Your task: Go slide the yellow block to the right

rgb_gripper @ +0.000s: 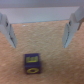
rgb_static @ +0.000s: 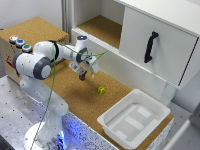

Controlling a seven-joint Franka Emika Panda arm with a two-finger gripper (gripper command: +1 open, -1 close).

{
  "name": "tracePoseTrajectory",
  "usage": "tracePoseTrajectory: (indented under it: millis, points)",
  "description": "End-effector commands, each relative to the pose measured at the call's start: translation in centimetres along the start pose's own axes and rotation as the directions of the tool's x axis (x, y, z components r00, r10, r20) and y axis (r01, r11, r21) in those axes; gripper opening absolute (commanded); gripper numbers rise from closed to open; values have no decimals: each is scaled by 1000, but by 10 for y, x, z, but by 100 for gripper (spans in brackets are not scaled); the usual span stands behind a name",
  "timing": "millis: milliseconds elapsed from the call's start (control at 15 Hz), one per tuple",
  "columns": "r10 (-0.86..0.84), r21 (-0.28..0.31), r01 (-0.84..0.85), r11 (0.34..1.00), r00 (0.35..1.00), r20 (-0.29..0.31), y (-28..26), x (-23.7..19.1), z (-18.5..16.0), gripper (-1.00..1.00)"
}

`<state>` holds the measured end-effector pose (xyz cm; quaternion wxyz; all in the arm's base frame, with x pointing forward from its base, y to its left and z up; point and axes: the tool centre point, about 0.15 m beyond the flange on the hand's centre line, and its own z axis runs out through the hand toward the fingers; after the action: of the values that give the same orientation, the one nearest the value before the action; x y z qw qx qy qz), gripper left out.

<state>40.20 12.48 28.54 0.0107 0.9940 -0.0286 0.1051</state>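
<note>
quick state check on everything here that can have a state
claw: open, empty, above the cork counter
yellow block: on the cork counter, untouched
dark block: on the cork beneath the claw, not gripped
cabinet door: slid across one side, the other side open
white bin: empty

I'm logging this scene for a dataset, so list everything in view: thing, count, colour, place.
yellow block: one, yellow-green, on the cork table, between gripper and bin
bin: one, white, table's end at the exterior view's right
cabinet door: one, white, black handle, above the table
open shelf: one, cork floor, beside the door
buttons: three, on a cork box behind the arm
gripper: one, open, above the table
</note>
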Motion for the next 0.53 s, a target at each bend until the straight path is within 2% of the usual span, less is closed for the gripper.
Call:
tracePoseTrajectory:
  millis: [0, 67, 133, 267, 467]
  points:
    - [-124, 59, 121, 991, 990, 61, -84, -16, 7, 100]
    - [-140, 67, 136, 988, 988, 66, -92, -19, 11, 100]
    - [-151, 84, 145, 986, 987, 62, -96, -20, 15, -100]
    - [-136, 124, 126, 984, 988, 75, -98, -21, 28, -100]
    - [-135, 134, 123, 983, 988, 81, -102, -15, 47, -100]
